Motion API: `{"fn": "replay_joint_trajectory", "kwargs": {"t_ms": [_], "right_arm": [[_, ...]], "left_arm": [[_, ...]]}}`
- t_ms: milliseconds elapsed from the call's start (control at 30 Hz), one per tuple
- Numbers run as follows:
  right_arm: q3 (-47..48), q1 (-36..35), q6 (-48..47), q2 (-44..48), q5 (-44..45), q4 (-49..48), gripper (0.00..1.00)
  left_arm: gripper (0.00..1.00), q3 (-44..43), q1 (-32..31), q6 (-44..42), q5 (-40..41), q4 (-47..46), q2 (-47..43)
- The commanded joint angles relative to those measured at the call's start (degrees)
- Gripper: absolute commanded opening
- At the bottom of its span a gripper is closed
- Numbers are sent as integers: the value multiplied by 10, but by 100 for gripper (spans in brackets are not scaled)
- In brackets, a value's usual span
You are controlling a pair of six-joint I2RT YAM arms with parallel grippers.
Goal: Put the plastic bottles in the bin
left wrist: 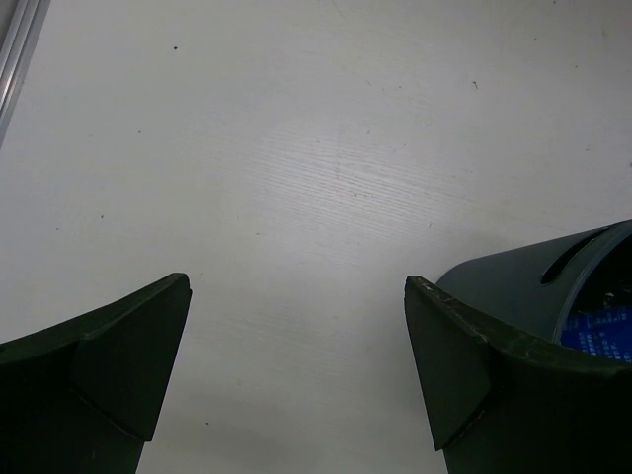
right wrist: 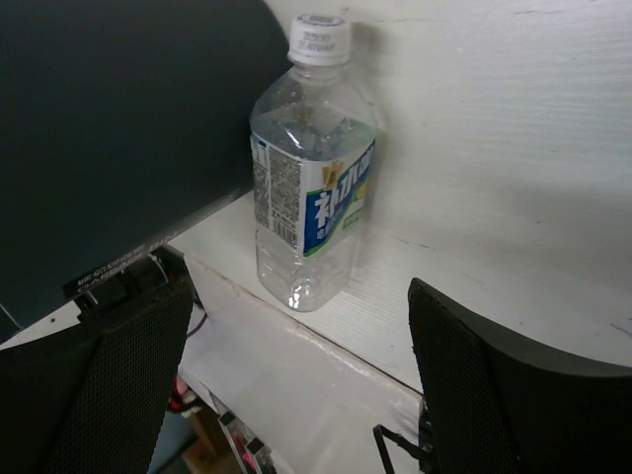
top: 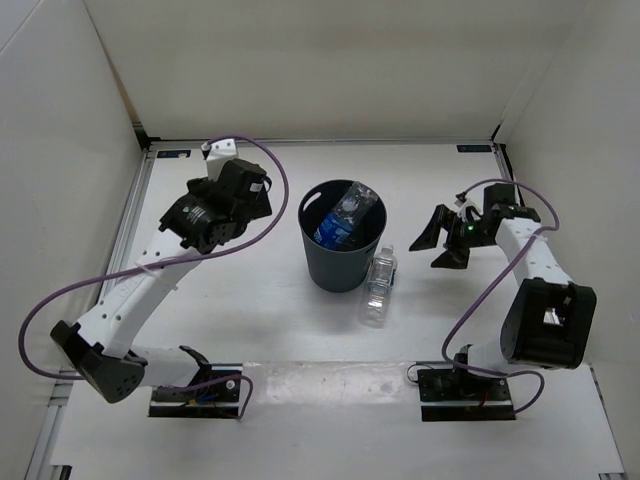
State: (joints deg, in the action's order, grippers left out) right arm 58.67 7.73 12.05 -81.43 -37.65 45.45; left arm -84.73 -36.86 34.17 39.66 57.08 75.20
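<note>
The dark grey-blue bin (top: pixel 340 250) stands mid-table. A clear bottle with a blue label (top: pixel 345 215) sticks up inside it. Another clear bottle with a white cap (top: pixel 378 288) lies on the table against the bin's right front side; the right wrist view shows it (right wrist: pixel 311 178) beside the bin wall (right wrist: pixel 118 128). My right gripper (top: pixel 440 243) is open and empty, right of the bin and facing the lying bottle (right wrist: pixel 296 375). My left gripper (top: pixel 250 200) is open and empty over bare table left of the bin (left wrist: pixel 296 365), with the bin rim (left wrist: pixel 553 281) at its right. The orange bottle is out of view.
White walls close off the table at the back and sides. A metal rail (top: pixel 130 215) runs along the left edge. The arm bases (top: pixel 200 390) and cables sit at the near edge.
</note>
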Motion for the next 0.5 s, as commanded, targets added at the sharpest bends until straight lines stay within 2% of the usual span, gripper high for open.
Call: {"fn": "replay_joint_trajectory", "kwargs": {"t_ms": [0, 300, 467], "right_arm": [[28, -24, 14, -13, -14, 24, 90], [86, -114, 18, -134, 19, 60, 90], [98, -161, 24, -155, 49, 68, 90]], "left_arm": [[100, 4, 4, 34, 9, 29, -34], [100, 12, -11, 123, 34, 101, -79], [100, 19, -27, 205, 60, 163, -110]]}}
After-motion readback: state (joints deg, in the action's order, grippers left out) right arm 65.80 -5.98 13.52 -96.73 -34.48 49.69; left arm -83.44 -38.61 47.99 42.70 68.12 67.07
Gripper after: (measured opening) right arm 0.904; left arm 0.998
